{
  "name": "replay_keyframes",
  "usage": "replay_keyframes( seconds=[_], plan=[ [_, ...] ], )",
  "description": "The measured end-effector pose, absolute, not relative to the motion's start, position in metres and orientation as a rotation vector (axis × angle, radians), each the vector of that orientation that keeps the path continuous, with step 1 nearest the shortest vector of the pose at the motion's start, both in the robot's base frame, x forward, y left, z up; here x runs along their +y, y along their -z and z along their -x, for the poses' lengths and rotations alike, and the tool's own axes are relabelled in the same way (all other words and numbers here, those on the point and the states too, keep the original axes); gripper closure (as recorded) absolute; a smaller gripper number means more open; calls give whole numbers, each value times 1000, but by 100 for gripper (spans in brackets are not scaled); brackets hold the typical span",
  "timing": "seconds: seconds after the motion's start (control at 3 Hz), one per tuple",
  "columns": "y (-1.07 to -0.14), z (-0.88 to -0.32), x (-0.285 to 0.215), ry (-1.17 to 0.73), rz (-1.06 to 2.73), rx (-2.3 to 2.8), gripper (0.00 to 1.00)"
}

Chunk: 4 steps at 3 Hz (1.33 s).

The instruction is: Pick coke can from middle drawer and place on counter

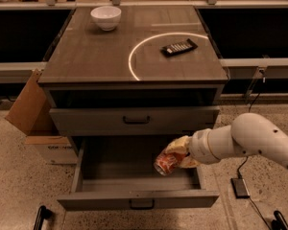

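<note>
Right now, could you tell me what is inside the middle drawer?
The coke can, tilted, held by the gripper at the right side of the drawer. The floor beneath them and close behind the drawer's front is hidden.

A robotics test lab, dressed up as a bit of kitchen.

The bench (101,56) is a lone drawer cabinet on a speckled hard floor (19,186), with a thin white arc (134,56) marked toward its right edge. A white robot arm (249,140) comes in from the right, its claw (175,157) closed round a coke can (167,163) over the open middle drawer (134,202), below the bench's front right corner. A cardboard box (29,104) leans at the left side, a cable (239,169) runs to a small black box (240,187) on the floor, and a grey rail (259,61) runs behind.
</note>
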<state>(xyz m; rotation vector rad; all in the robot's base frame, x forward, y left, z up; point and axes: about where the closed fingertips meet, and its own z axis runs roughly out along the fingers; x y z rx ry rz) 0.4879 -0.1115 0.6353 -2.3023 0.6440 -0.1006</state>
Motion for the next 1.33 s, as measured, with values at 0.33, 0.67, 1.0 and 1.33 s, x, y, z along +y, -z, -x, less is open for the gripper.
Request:
replay_keyframes(
  seconds=[0.33,0.67,1.0,1.33],
  plan=[
    [-674,-478,-118,153,2290,577,100],
    [-676,-477,-120,158,2291,569,100],
    [-691,-480,-118,170,2271,544,100],
    [-744,-488,-116,226,2251,459,100]
  ],
)
